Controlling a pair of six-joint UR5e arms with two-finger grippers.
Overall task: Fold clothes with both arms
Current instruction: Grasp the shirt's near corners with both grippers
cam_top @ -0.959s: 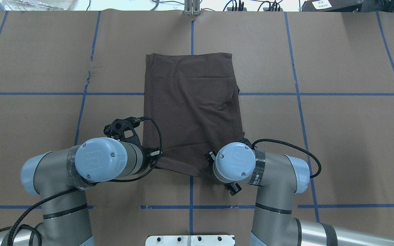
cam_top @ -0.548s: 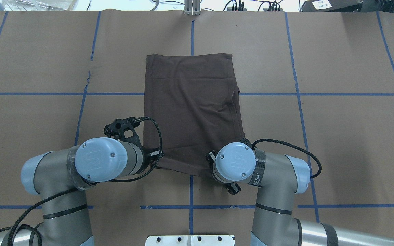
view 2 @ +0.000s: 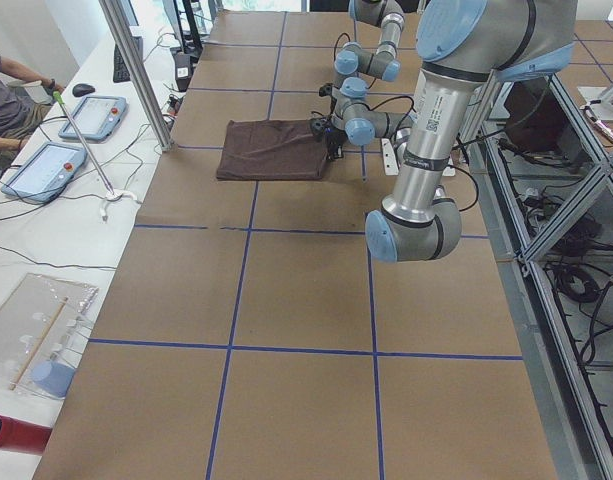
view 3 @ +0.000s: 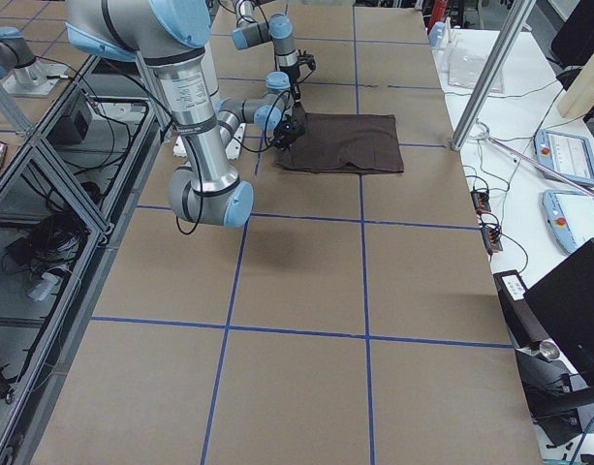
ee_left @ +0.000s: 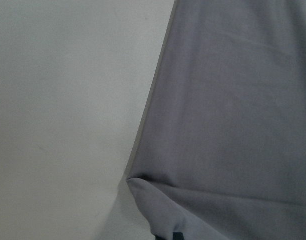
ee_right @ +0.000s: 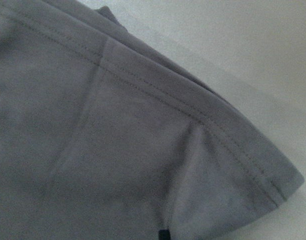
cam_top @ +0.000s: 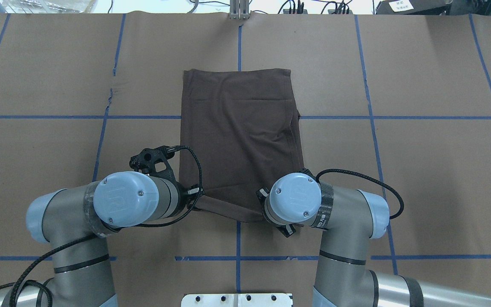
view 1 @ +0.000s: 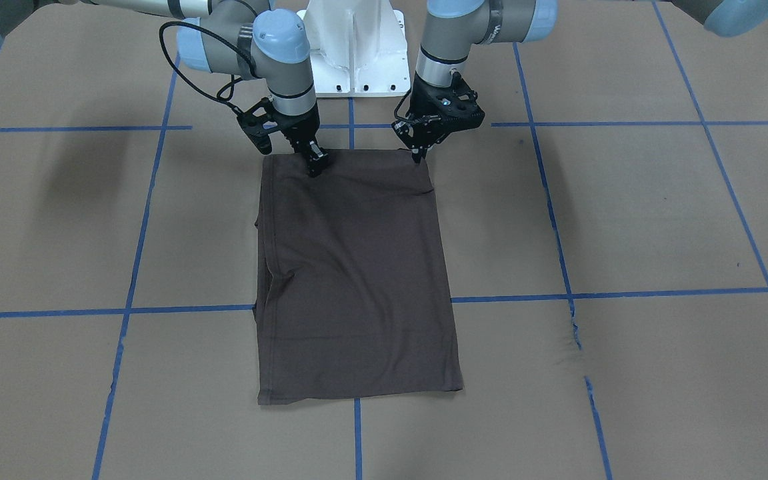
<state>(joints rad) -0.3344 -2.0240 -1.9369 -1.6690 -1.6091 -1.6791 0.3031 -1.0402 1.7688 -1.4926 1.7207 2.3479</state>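
Observation:
The dark brown T-shirt lies folded into a long rectangle on the brown paper table; it also shows in the overhead view. My left gripper is shut on the shirt's near corner on my left side. My right gripper is closing on the near edge, a little in from the other corner. In the overhead view both grippers are partly hidden under the wrist caps. The left wrist view shows the shirt's edge and a lifted corner. The right wrist view shows a stitched hem. Collar and lettering are hidden.
The white pedestal base stands just behind the grippers. Blue tape lines cross the paper, which is torn at one spot. A metal post and operator tablets stand beyond the table's far edge.
The shirt's far edge has slid a little toward me. The near edge now sags between the two grippers. My right wrist has turned slightly; the left arm has hardly moved.

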